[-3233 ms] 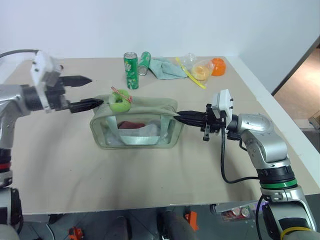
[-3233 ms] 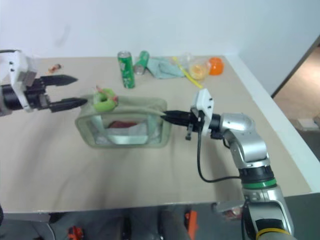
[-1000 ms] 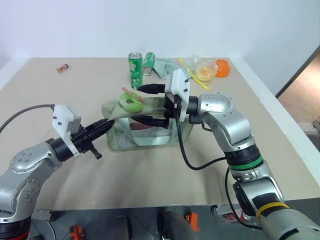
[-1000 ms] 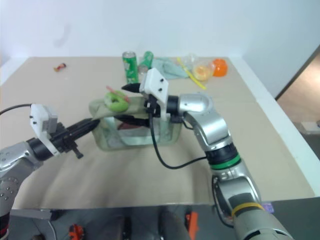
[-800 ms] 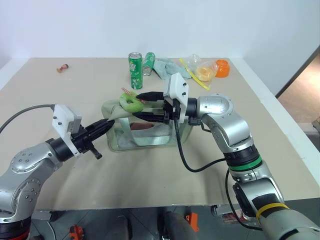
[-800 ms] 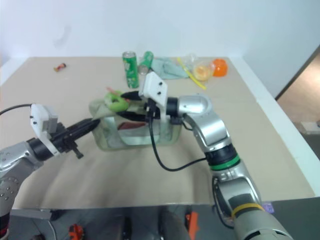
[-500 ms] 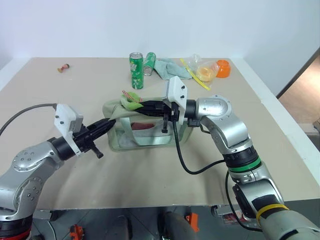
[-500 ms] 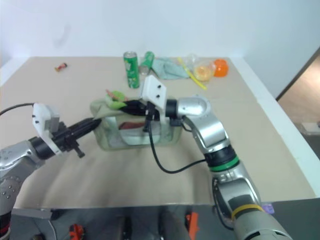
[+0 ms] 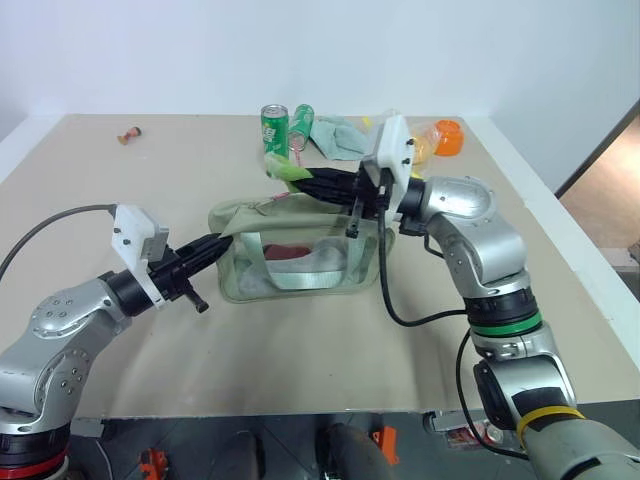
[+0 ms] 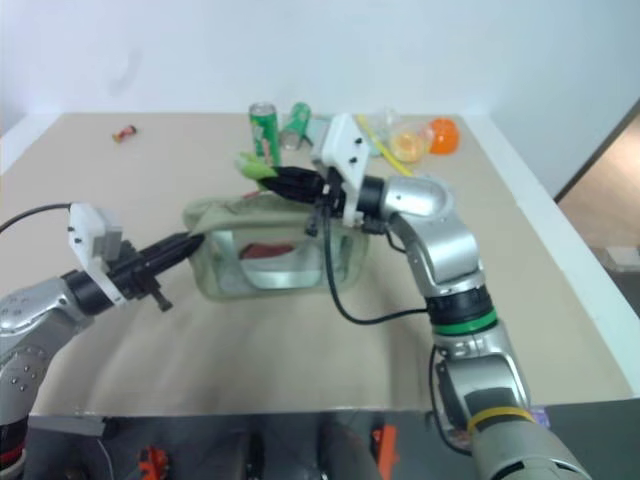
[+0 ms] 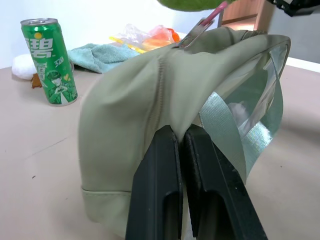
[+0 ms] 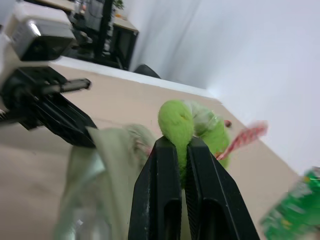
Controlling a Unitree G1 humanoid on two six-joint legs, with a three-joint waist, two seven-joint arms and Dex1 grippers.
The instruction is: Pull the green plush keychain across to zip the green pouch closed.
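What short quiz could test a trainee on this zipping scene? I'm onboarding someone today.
1. True or false: the right gripper is shut on the keychain.
2. What does the left gripper pinch? A) the upright can B) the pouch's end fabric C) the cloth
3. Fill in: the second can lies on its ____.

Key: 1 true; 2 B; 3 side.
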